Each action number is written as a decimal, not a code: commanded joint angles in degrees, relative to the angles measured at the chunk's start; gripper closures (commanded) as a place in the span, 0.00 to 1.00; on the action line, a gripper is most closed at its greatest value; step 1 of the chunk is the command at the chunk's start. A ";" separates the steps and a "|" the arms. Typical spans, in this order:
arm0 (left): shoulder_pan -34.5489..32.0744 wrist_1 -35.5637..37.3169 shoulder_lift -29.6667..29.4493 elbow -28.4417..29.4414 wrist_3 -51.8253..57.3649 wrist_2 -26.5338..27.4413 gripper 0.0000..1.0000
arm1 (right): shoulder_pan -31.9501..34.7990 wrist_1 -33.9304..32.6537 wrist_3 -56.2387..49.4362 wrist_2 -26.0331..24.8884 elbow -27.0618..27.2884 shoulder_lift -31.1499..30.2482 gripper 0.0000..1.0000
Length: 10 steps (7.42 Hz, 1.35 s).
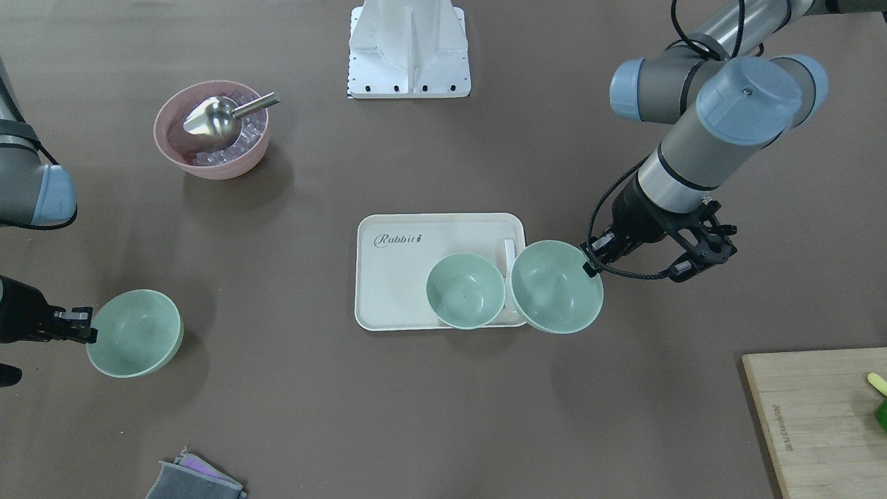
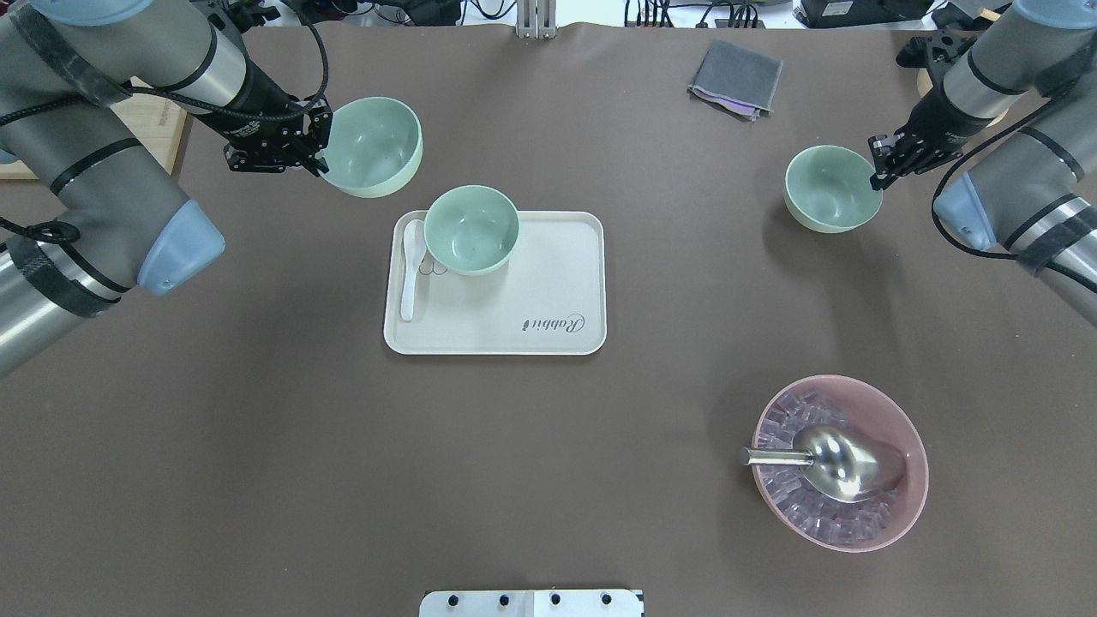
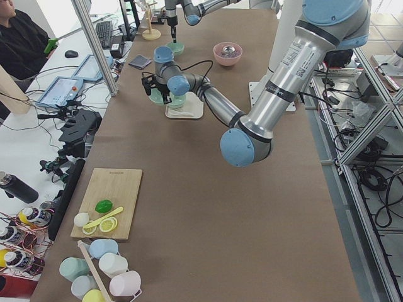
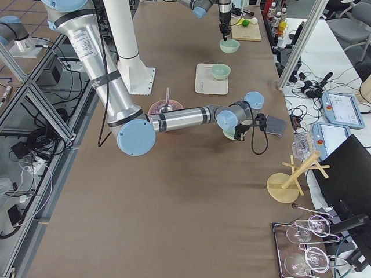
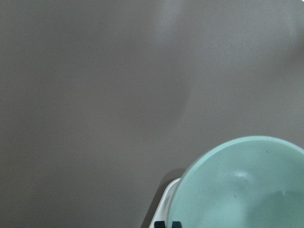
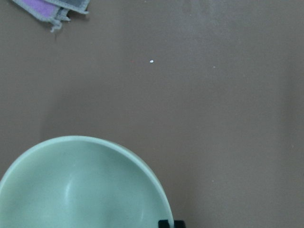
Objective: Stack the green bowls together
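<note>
Three pale green bowls show. One (image 1: 465, 290) (image 2: 471, 229) stands on the white tray (image 1: 398, 284) (image 2: 514, 296). My left gripper (image 1: 592, 267) (image 2: 319, 158) is shut on the rim of a second bowl (image 1: 556, 285) (image 2: 373, 146), held tilted above the table beside the tray's edge; it also shows in the left wrist view (image 5: 242, 187). My right gripper (image 1: 90, 327) (image 2: 878, 167) is shut on the rim of the third bowl (image 1: 135, 333) (image 2: 831, 188), far from the tray; it fills the lower left of the right wrist view (image 6: 80, 185).
A pink bowl (image 1: 211, 132) (image 2: 840, 463) with ice and a metal scoop stands near the robot's right side. A white spoon (image 2: 411, 266) lies on the tray. A grey cloth (image 2: 735, 77) and a wooden board (image 1: 818, 416) lie at the far edge.
</note>
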 commanded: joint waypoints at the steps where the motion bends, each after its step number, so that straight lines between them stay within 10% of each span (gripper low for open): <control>1: 2.24 0.05 -0.18 -0.02 -1.64 2.22 1.00 | 0.54 -0.42 1.04 1.77 0.00 1.35 1.00; 10: 9.02 6.38 -9.23 4.03 -4.11 10.67 1.00 | 0.37 -0.07 9.84 1.86 0.97 3.38 1.00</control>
